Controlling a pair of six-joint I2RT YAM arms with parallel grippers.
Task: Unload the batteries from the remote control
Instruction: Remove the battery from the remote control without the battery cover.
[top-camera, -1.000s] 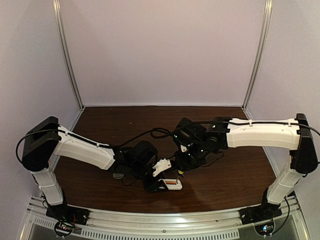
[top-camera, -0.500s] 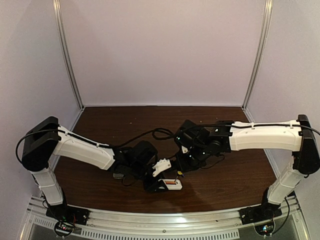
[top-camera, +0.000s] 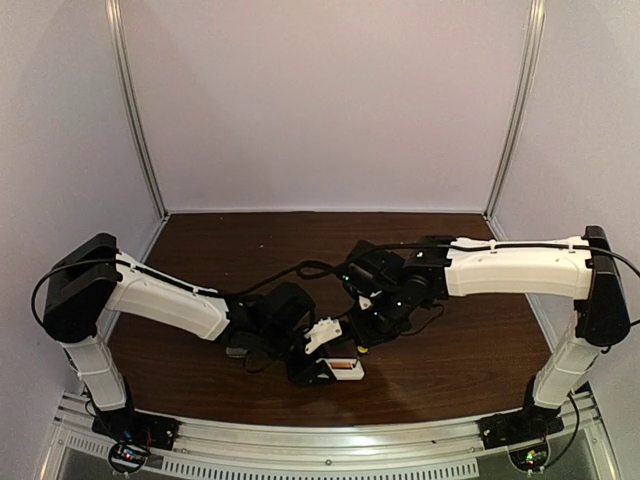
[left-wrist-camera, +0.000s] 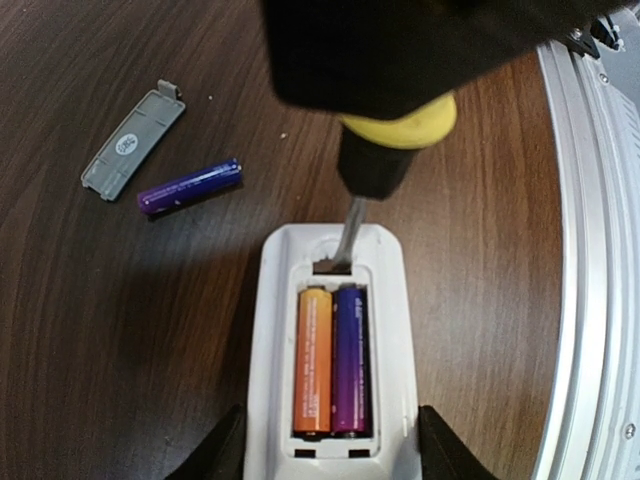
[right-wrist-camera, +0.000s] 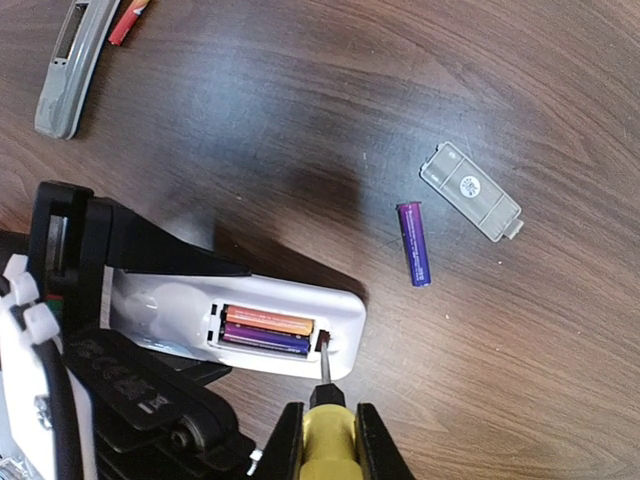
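Note:
My left gripper (left-wrist-camera: 332, 455) is shut on the sides of a white remote control (left-wrist-camera: 395, 330), which lies with its open battery bay facing up. Two batteries lie side by side in the bay, one orange (left-wrist-camera: 313, 360) and one purple (left-wrist-camera: 350, 360). My right gripper (right-wrist-camera: 328, 440) is shut on a yellow-handled screwdriver (right-wrist-camera: 328, 452). Its tip (right-wrist-camera: 323, 345) sits in the slot at the end of the bay, just beyond the batteries. A second purple battery (right-wrist-camera: 414, 243) lies loose on the table next to the grey cover plate (right-wrist-camera: 470, 190).
A grey remote (right-wrist-camera: 72, 65) lies further off on the dark wood table, with a red battery (right-wrist-camera: 128, 22) beside it. In the top view both grippers (top-camera: 345, 350) meet near the table's front edge, close to the metal rail (left-wrist-camera: 590, 300).
The right arm has shifted slightly to the left with the screwdriver. The left arm and the remote have stayed still.

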